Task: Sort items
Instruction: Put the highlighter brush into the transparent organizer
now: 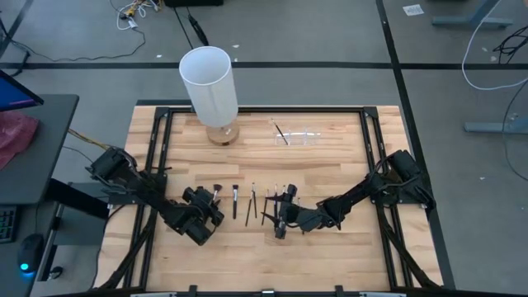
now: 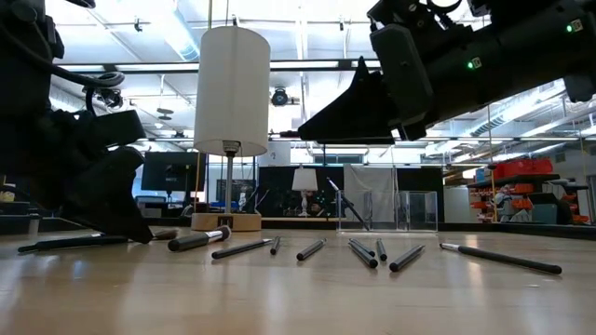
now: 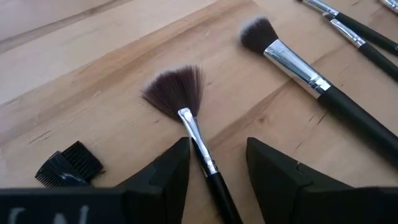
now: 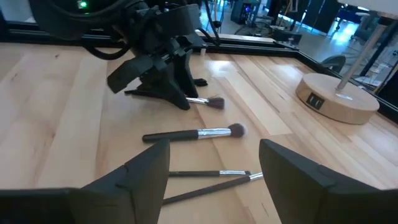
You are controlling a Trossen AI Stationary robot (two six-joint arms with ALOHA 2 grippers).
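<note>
The fan brush's (image 3: 186, 106) handle end is hidden between the left tool's (image 3: 217, 180) fingers.

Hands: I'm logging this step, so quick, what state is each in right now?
Left hand: open, fingers astride the fan brush handle on the table, not closed on it.
Right hand: open, empty, above the brushes.

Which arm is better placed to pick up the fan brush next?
The left. The left gripper already straddles the fan brush, with its handle lying between the open fingers. The right gripper hangs open farther along the row, above other brushes.
</note>
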